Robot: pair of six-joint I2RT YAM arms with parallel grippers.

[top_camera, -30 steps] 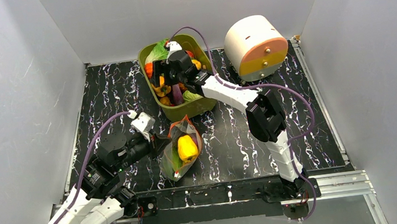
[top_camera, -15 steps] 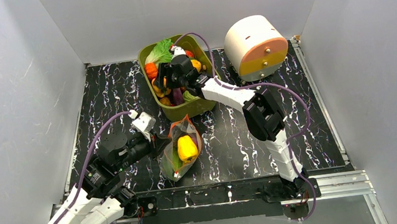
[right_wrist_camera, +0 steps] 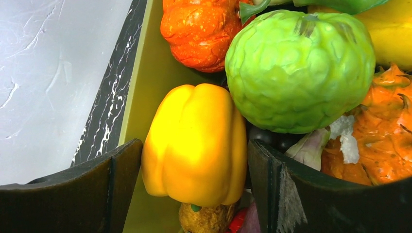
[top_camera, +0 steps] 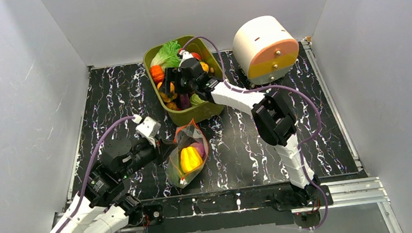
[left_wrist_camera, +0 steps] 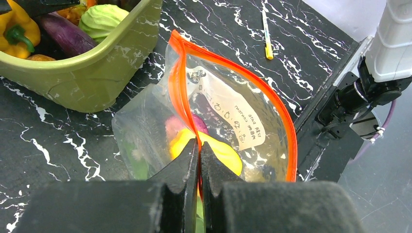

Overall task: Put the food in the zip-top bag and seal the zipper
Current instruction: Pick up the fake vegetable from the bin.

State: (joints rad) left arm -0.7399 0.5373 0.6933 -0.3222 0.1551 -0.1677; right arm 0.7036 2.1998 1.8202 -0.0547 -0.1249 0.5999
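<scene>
- The crinkly clear zip-top bag [top_camera: 187, 153] lies on the black white-veined table [top_camera: 241, 147], at 6 o'clock of the olive-green plastic tub [top_camera: 209, 110]. Its mouth opens toward 12 o'clock.
- Inside it are a glossy yellow pepper [top_camera: 189, 158], a purple piece [top_camera: 198, 148] and something green [left_wrist_camera: 131, 160]. A white label [left_wrist_camera: 233, 116] is on its wall.
- The thin red-orange zipper [left_wrist_camera: 286, 131] gapes in a wide loop.
- The left gripper [left_wrist_camera: 199, 145] reaches in from the bag's 9 o'clock, jaws pinched narrow on the zipper strip.
- The right gripper [right_wrist_camera: 194, 150] hangs in the tub, jaws wide with one finger on each side of another yellow bell pepper [right_wrist_camera: 204, 121]. I cannot tell whether they press on it.
- At that pepper's 1 o'clock sits a bumpy green fruit [right_wrist_camera: 301, 68], and at its 12 o'clock an orange knobbly one [right_wrist_camera: 199, 29].
- A white drum with an orange face [top_camera: 263, 47] stands at the tub's 2 o'clock.
</scene>
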